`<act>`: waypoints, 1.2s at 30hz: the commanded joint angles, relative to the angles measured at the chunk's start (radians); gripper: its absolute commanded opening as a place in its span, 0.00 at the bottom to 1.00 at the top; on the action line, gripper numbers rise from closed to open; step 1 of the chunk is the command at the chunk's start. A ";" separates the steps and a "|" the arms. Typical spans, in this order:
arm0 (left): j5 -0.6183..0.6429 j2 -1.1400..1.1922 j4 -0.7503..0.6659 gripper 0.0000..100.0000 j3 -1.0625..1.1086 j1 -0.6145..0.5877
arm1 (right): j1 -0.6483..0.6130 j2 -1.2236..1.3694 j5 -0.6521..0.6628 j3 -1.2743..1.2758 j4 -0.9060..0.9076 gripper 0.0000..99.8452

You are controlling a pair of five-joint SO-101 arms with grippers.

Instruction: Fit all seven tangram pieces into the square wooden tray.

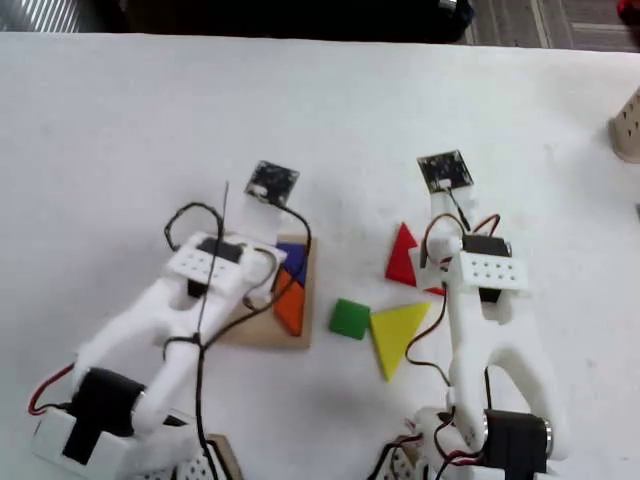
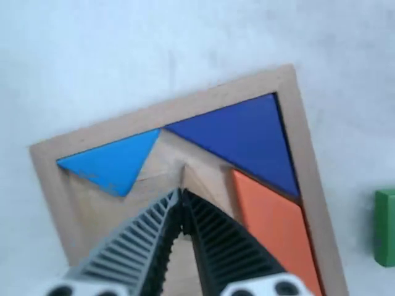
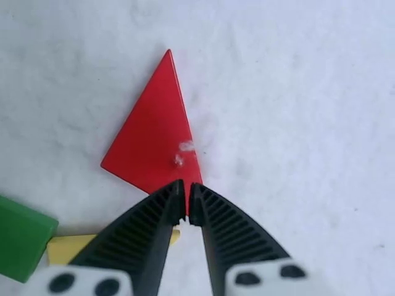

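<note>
The square wooden tray lies under my left arm. In it sit a light blue triangle, a dark blue triangle and an orange piece. My left gripper hangs shut over the tray's bare middle, holding nothing. A red triangle lies flat on the white table to the right of the tray. My right gripper is shut above its near corner. A green square and a yellow triangle rest between the two arms.
Two small black boards with cables are mounted on the ends of the arms. A perforated beige object stands at the right edge. The far half of the white table is open.
</note>
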 commanded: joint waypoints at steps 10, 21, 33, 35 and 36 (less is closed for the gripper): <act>0.017 -0.001 0.012 0.02 -0.066 0.058 | 0.001 -0.035 0.002 -0.006 -0.021 0.02; 0.017 -0.203 0.008 0.02 0.006 -0.024 | 0.001 -0.035 0.002 -0.006 -0.021 0.02; 0.015 -0.237 0.152 0.02 0.129 0.047 | 0.001 -0.035 0.002 -0.006 -0.021 0.02; 0.017 -0.237 0.117 0.02 0.149 0.084 | 0.001 -0.035 0.002 -0.006 -0.021 0.02; 0.017 -0.237 0.103 0.02 0.155 0.099 | 0.001 -0.035 0.002 -0.006 -0.021 0.02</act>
